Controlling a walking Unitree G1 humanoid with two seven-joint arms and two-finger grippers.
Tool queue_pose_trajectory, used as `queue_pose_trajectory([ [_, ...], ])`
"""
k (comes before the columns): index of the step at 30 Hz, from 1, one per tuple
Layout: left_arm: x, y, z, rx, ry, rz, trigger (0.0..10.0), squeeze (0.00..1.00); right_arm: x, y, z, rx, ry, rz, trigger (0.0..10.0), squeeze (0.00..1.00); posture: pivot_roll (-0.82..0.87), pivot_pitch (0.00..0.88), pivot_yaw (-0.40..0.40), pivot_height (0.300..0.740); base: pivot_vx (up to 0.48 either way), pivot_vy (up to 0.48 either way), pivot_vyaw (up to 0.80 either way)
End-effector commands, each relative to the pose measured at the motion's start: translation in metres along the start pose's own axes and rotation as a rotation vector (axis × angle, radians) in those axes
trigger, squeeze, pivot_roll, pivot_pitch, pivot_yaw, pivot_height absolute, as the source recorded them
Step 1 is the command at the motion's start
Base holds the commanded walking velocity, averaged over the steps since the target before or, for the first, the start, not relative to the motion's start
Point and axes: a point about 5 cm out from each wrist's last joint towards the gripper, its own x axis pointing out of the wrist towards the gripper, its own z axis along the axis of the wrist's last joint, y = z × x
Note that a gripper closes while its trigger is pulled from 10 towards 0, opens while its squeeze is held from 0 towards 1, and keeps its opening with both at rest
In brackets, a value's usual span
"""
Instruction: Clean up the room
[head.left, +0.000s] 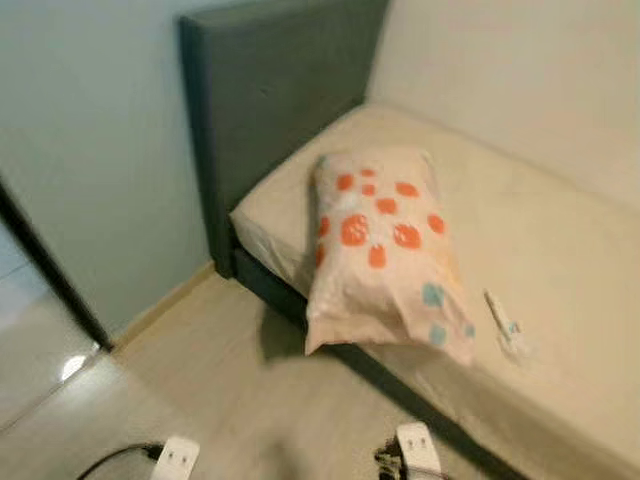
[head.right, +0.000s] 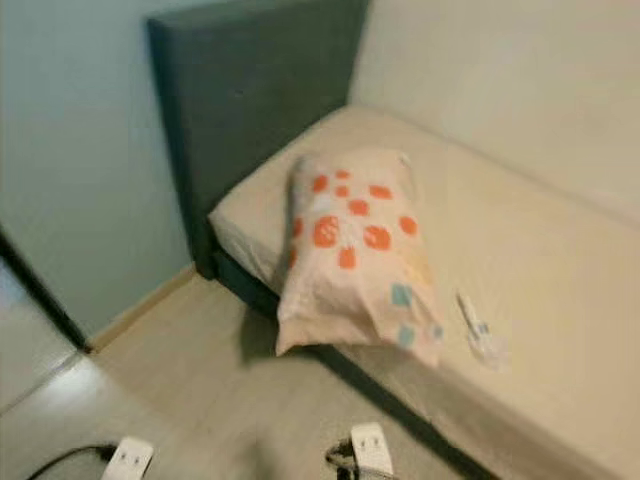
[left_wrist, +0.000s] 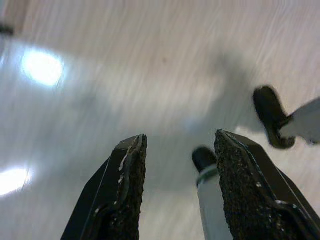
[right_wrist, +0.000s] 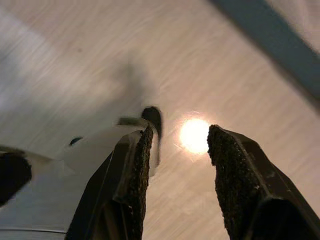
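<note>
One bed (head.left: 560, 300) takes most of the head views, pushed into the corner against the wall with its dark headboard (head.left: 270, 90) at the far end, and its near right part is cut off by the frame. The wooden floor (head.left: 230, 400) in front of it is blurred, probably because the robot is walking, so fine marks on it cannot be read. On the mattress lies a pillow (head.left: 385, 250) with orange dots and a few blue ones; it is placed crooked and its lower corner hangs over the mattress edge, which suggests it is a thing to put straight for the cleaning. Just beside the pillow, on the sheet, rests a small pale object (head.left: 503, 325), perhaps a tube or a wrapper, too blurred to name. Both arms seem to hang idle, pointing down at the floor. The left gripper (left_wrist: 177, 190) has its jaws apart and nothing between them, and the right gripper (right_wrist: 177, 180) is the same, with a bright light reflection on the floor behind the gap. At the bottom of the head views, two white pieces of the robot's own body are cut off.
</note>
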Motion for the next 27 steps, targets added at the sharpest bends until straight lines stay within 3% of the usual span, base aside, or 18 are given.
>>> queue_pose_trajectory([
  [1, -0.0016, -0.0049, -0.0084, 0.01, 0.029, -0.013, 10.0, 0.0, -0.0008, -0.0009, -0.0041, 0.01, 0.015, -0.006, 10.0, 0.0, 0.03, 0.004, 0.005, 0.74, 0.0, 0.0, -0.8],
  [19, -0.0014, -0.0046, -0.0083, -0.009, 0.034, -0.006, 10.0, 0.0, -0.001, -0.0017, -0.0043, 0.018, 0.013, -0.013, 10.0, 0.0, 0.03, 0.013, 0.008, 0.74, 0.0, 0.0, -0.8],
  [27, -0.001, -0.0043, -0.0059, -0.008, 0.022, -0.007, 10.0, 0.0, -0.0008, -0.0015, -0.0032, 0.015, 0.007, -0.013, 10.0, 0.0, 0.03, 0.017, 0.012, 0.74, 0.155, 0.177, 0.0],
])
